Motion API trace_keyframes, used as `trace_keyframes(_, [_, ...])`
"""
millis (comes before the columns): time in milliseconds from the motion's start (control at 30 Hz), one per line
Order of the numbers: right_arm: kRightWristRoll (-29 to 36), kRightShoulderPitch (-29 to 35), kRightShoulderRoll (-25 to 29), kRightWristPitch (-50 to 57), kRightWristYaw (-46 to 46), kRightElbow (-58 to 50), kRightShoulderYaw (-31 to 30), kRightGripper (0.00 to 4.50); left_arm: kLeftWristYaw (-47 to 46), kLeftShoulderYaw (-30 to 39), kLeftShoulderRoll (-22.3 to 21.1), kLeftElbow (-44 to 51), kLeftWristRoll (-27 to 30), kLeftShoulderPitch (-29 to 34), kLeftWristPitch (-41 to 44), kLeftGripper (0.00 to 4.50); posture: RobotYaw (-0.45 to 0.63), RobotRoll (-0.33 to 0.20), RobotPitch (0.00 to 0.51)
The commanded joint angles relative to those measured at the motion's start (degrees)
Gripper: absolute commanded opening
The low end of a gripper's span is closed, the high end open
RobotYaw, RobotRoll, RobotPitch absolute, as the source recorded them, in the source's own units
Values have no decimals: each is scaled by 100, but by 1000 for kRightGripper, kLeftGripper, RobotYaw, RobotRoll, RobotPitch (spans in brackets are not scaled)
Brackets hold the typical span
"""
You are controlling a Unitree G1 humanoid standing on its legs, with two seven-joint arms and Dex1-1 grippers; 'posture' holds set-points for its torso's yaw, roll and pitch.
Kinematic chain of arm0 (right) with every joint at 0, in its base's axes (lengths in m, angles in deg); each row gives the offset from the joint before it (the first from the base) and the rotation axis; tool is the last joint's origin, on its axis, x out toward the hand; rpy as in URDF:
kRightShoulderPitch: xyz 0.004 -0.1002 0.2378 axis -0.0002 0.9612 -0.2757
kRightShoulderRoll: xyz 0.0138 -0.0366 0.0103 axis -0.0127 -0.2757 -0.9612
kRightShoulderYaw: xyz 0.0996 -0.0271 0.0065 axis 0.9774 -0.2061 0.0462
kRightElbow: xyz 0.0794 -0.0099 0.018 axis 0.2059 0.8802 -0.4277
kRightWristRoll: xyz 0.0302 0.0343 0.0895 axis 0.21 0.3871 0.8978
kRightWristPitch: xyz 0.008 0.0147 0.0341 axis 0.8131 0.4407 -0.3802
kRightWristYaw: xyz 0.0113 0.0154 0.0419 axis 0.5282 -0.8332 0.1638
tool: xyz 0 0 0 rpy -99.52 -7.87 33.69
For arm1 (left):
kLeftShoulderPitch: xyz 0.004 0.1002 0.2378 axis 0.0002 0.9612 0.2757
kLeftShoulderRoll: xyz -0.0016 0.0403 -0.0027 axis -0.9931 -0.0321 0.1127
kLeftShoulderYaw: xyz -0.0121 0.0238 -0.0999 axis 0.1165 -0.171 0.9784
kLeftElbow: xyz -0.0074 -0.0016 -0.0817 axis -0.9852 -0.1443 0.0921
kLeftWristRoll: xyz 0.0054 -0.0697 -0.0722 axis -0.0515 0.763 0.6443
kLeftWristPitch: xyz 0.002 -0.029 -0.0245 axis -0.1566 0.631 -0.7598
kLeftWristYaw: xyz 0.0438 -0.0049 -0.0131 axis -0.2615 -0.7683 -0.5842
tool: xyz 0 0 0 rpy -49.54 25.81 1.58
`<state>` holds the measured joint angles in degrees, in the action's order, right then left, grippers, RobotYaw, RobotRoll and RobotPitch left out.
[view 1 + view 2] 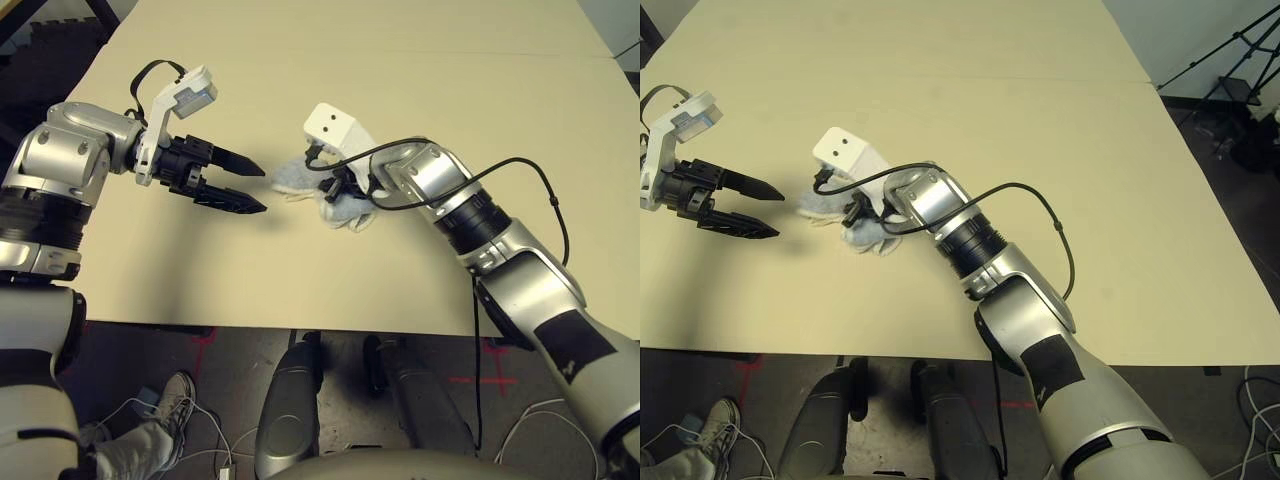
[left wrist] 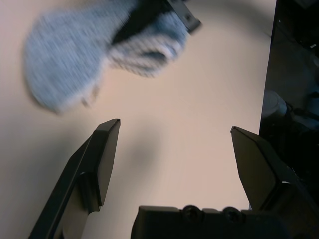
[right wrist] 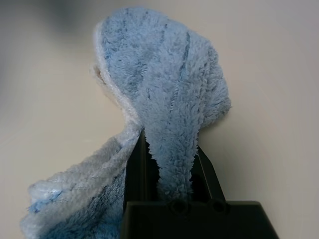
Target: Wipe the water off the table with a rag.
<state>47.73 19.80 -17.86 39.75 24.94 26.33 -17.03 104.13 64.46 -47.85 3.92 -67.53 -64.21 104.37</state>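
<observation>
The pale grey-blue rag (image 1: 300, 179) lies bunched on the beige table (image 1: 420, 60), near its middle. My right gripper (image 1: 335, 187) is shut on the rag, pressing it onto the tabletop; in the right wrist view the cloth (image 3: 164, 99) is pinched between the two black fingers. My left gripper (image 1: 255, 189) hovers open just left of the rag, its fingertips (image 2: 107, 149) wide apart with nothing between them. No water spots are visible on the table.
The table's front edge (image 1: 280, 325) runs close to my body, with dark floor, cables and a person's shoe (image 1: 165, 405) below it. A seam (image 1: 1060, 82) crosses the tabletop at the back. A tripod (image 1: 1230, 60) stands off the far right.
</observation>
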Motion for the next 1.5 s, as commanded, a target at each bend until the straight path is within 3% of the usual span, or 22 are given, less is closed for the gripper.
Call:
trace_keyframes(33, [-545, 48, 249, -273, 505, 996, 142, 195, 23, 0, -31, -49, -20, -28, -43, 4500, 166, 0, 292])
trace_keyframes(200, [-867, -151, 350, -816, 832, 1699, 308, 194, 23, -27, -3, -118, -49, -89, -77, 4500, 161, 0, 288])
trace_keyframes(300, [-794, -250, 312, -796, 548, 1567, 466, 192, 23, -45, 18, -167, -64, -128, -106, 4500, 158, 0, 285])
trace_keyframes(400, [-252, -246, 171, 202, -252, 646, 740, 191, 23, -78, 21, -230, -68, -178, -149, 4500, 152, 0, 282])
trace_keyframes(567, [314, 92, 137, 1764, -1056, -1496, 523, 191, 23, -150, 69, -395, -98, -314, -237, 4500, 137, 0, 277])
trace_keyframes(767, [540, 634, -637, 2875, -489, -2537, 557, 190, 23, -304, 136, -722, -145, -504, -426, 4500, 105, 0, 279])
trace_keyframes(1000, [732, 1049, -1676, 3843, 384, -2915, 1128, 190, 23, -535, 201, -1023, -170, -756, -624, 4500, 102, 0, 280])
trace_keyframes(1300, [870, 1609, -1246, 3767, 630, -2974, 861, 190, 23, -606, 205, -1093, -126, -801, -693, 4500, 97, 0, 281])
trace_keyframes(1500, [579, 1657, -692, 2945, 757, -2369, 737, 189, 23, -590, 231, -1117, -126, -810, -697, 4500, 96, 0, 279])
